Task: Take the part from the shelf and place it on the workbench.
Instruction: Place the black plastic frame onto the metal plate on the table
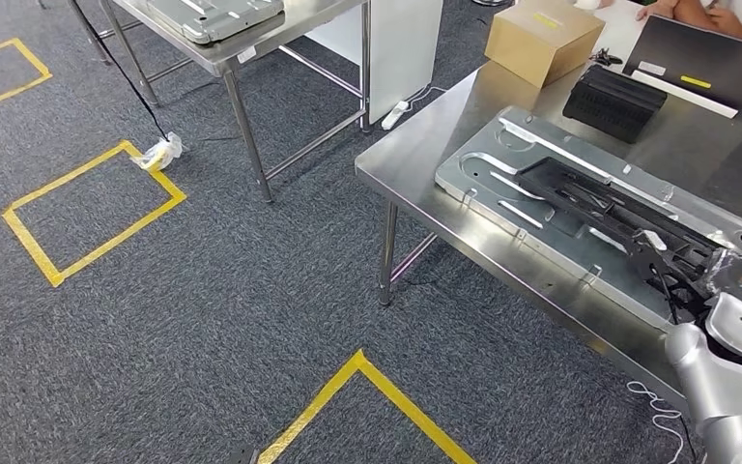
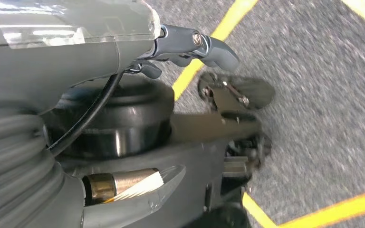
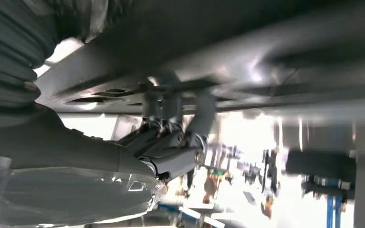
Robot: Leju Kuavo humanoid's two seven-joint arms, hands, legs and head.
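You had the black part (image 1: 599, 208) lying lengthwise on the grey plate (image 1: 502, 145) on the workbench (image 1: 425, 126), its near end at your right hand (image 1: 739, 285). In the blurred right wrist view, the fingers (image 3: 204, 109) hooked up against a dark underside, so the hand looked clamped on that end, though the blur left some doubt. The step in hand seemed to be the set-down. To do it well, you needed to let the part's full length settle flat on the plate before loosening, then spread the fingers slowly and draw the hand straight back off the table edge so that 1 snagged finger did not drag the part askew. Your left hand (image 2: 190, 47) hung over the carpet with nothing in it; I could not tell how far its fingers were spread.
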